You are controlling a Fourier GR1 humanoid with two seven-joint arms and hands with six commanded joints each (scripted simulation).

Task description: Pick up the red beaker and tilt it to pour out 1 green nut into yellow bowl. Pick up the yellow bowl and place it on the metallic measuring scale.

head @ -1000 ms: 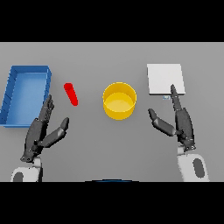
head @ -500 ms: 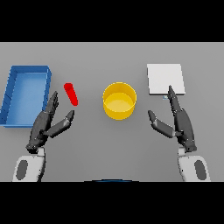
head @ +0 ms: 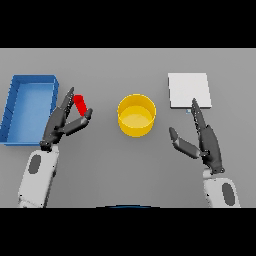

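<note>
While the left hand (head: 64, 122) spreads around the red beaker (head: 80, 104) beside the blue tray (head: 30, 85), the right hand (head: 202, 140) rests spread.

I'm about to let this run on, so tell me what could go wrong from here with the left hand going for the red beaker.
The left hand is open, its fingers right at the small red beaker, which looks tilted; a loose closing could knock it over. The blue tray sits close on the hand's other side, so a sideways correction might bump its wall. The yellow bowl is apart from the beaker, so a pour begun too early would likely miss.
</note>
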